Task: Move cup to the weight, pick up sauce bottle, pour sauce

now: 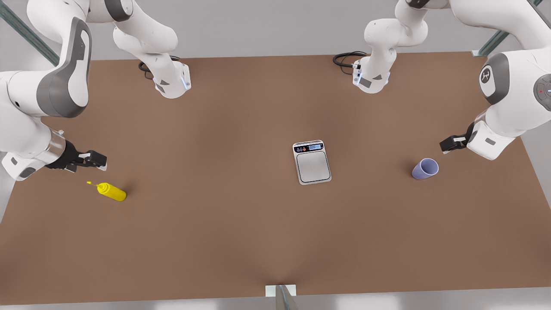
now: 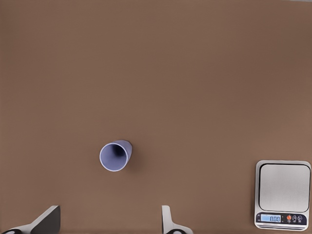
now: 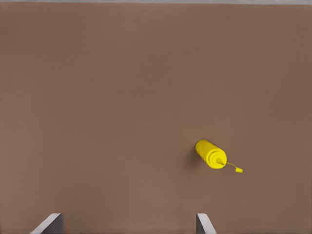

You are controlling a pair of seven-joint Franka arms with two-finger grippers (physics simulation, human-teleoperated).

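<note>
We see a plain lavender-blue tapered tumbler (image 1: 425, 168), a bright yellow cylindrical squeeze bottle (image 1: 111, 191), a silver-grey flat scale (image 1: 312, 162) with dark strip, and a brown tabletop (image 1: 215, 224).

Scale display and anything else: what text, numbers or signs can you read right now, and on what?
"0.00", roughly: blue display of the scale, digits small, not certain.
Icons by the scale's red button: too small to read.
Cup: no text.
Sauce bottle: no label.
</note>
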